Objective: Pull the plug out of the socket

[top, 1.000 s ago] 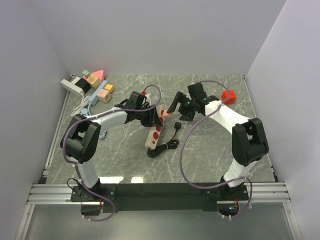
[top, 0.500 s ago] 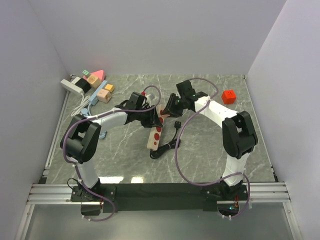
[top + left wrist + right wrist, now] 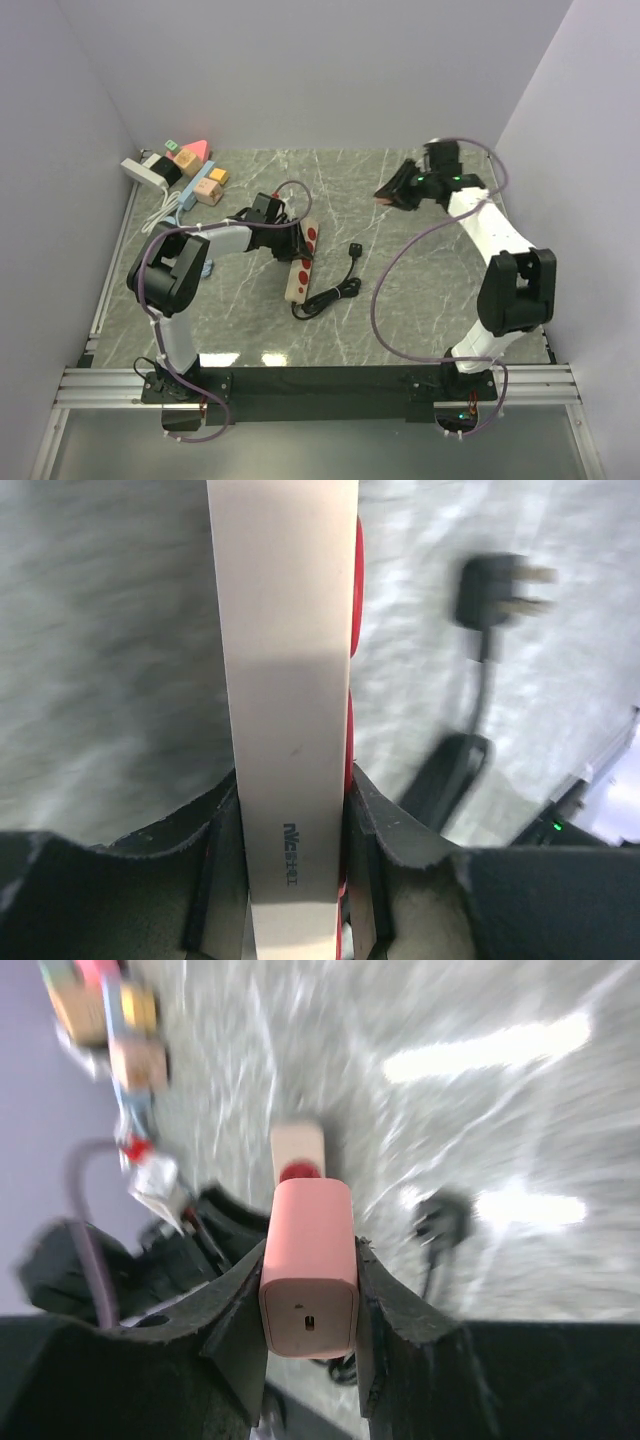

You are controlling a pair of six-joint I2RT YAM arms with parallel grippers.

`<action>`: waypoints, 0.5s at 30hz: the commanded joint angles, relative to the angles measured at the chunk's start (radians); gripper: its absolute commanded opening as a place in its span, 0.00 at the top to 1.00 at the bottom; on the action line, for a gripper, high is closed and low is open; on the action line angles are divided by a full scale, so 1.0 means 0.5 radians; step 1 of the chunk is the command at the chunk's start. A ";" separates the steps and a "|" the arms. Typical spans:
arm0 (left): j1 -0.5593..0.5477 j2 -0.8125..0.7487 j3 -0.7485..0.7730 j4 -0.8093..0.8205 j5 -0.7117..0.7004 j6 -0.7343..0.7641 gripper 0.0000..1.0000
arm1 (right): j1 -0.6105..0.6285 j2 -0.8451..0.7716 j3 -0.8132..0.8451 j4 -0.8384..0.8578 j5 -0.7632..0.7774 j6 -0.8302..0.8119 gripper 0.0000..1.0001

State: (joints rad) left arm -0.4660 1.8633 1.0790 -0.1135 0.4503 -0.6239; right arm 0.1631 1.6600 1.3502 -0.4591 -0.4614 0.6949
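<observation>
The socket is a white power strip with red outlets (image 3: 300, 262) (image 3: 285, 680), lying on the marble table. My left gripper (image 3: 281, 238) (image 3: 293, 795) is shut on it, one finger on each long side. The plug, a pink block (image 3: 384, 196) (image 3: 308, 1290), is off the strip and held in the air at the back right, with my right gripper (image 3: 390, 192) (image 3: 310, 1252) shut on it. In the right wrist view the strip (image 3: 297, 1145) lies far below the plug, blurred.
A loose black plug (image 3: 354, 250) (image 3: 495, 585) (image 3: 440, 1215) with its coiled cable (image 3: 325, 297) lies just right of the strip. A second white power strip (image 3: 145, 172) and toy blocks (image 3: 200, 165) sit in the back left corner. Walls close in left and right.
My right gripper closed on the pink plug at the strip, then pulled it off and swung up to the back right. The strip and left gripper shifted slightly toward the front left.
</observation>
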 commanded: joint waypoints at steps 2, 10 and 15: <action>-0.007 -0.045 0.008 0.092 0.010 -0.028 0.99 | -0.187 -0.102 0.045 -0.155 0.293 -0.046 1.00; -0.007 -0.220 0.118 0.034 0.057 -0.056 0.99 | -0.722 -0.221 -0.745 0.436 0.711 0.604 1.00; -0.007 -0.312 0.106 0.003 0.050 -0.065 0.99 | -0.823 -0.268 -1.025 0.816 0.920 0.761 1.00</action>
State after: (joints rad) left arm -0.4644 1.7859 1.0908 -0.1371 0.4480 -0.6468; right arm -0.2474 1.5944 0.8551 -0.2565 -0.0868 0.9867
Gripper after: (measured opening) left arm 0.397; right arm 0.393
